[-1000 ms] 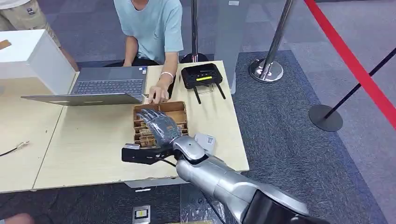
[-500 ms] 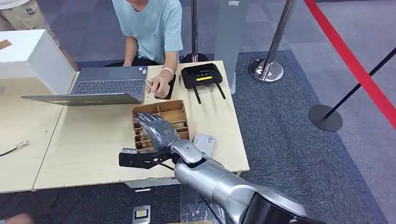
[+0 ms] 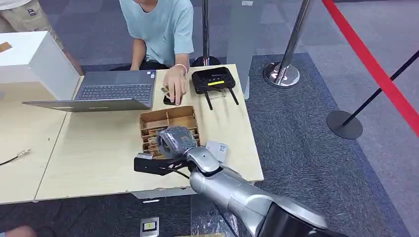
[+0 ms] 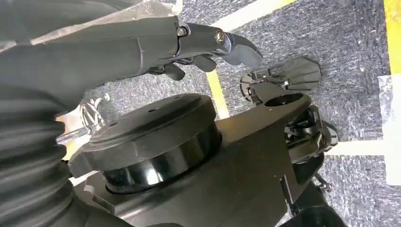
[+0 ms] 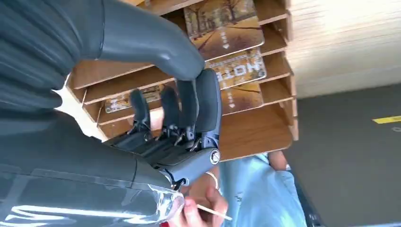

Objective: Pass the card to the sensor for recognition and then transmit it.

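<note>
**Right hand curled over the card box**

Head view: the right hand [image 3: 176, 140] hangs over the wooden card box [image 3: 169, 118] near the table's [image 3: 89, 158] front right corner, fingers curled down into its slots. A white device [image 3: 155, 165] lies at the front edge, just beside the box.

Left wrist view: the left hand [image 4: 208, 47] hangs above carpet, fingers slightly apart, holding nothing.

Right wrist view: the fingertips [image 5: 201, 97] rest against the cards [image 5: 236, 71] standing in the slots; whether one is pinched, I cannot tell.
</note>
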You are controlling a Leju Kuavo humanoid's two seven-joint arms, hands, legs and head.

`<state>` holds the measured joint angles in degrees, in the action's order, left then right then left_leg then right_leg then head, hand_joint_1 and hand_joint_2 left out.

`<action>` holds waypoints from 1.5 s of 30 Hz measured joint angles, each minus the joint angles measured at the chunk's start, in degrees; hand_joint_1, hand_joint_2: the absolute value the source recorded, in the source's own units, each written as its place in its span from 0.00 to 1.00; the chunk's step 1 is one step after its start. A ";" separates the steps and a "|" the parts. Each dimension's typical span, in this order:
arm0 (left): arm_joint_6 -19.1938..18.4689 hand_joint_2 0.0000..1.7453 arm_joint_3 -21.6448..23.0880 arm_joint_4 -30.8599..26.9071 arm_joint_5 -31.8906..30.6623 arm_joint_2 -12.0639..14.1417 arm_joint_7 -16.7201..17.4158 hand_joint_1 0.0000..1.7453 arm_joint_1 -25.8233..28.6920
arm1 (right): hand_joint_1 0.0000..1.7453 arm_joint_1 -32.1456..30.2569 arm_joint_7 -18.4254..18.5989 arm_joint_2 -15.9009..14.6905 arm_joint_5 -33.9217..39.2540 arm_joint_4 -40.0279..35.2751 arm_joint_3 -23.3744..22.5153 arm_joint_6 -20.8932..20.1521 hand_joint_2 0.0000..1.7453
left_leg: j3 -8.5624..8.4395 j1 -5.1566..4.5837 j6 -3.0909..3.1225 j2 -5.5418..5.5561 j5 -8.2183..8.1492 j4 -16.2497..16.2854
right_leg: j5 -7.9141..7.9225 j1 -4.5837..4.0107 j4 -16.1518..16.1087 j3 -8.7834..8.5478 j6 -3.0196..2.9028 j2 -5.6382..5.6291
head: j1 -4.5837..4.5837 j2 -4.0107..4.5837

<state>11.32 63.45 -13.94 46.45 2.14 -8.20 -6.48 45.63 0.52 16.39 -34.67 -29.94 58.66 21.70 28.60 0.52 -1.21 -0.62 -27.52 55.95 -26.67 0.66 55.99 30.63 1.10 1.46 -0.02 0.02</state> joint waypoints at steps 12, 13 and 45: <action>0.02 1.00 0.04 0.00 -0.02 0.00 0.11 0.00 0.00 | 0.26 0.14 0.52 -0.59 -1.59 0.59 0.02 0.83 1.00 | 0.01 0.00 0.00 0.00 0.00 0.00 | 0.00 0.00 0.00 0.00 0.00 0.00 | 0.00 0.00; 0.00 1.00 0.04 0.00 -0.11 0.00 0.11 0.00 0.00 | 0.24 0.22 0.77 -0.55 -2.32 0.59 0.07 0.72 1.00 | 0.01 0.00 0.00 0.00 0.00 -0.01 | 0.00 0.00 0.00 0.00 0.00 0.00 | 0.00 0.00; -0.11 1.00 0.11 0.00 -0.04 -0.33 0.31 0.00 -0.02 | 0.35 1.41 -0.70 1.09 -1.18 2.49 0.83 3.12 1.00 | 0.01 0.00 0.00 0.00 -0.01 0.00 | -0.01 0.00 0.00 0.00 0.00 0.00 | 0.00 0.00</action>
<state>11.21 63.56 -13.94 46.40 1.82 -7.89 -6.50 47.04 -0.17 17.49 -35.85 -27.45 59.49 24.83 28.61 0.52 -1.21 -0.62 -27.52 55.94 -26.68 0.66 55.99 30.63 1.09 1.46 -0.02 0.02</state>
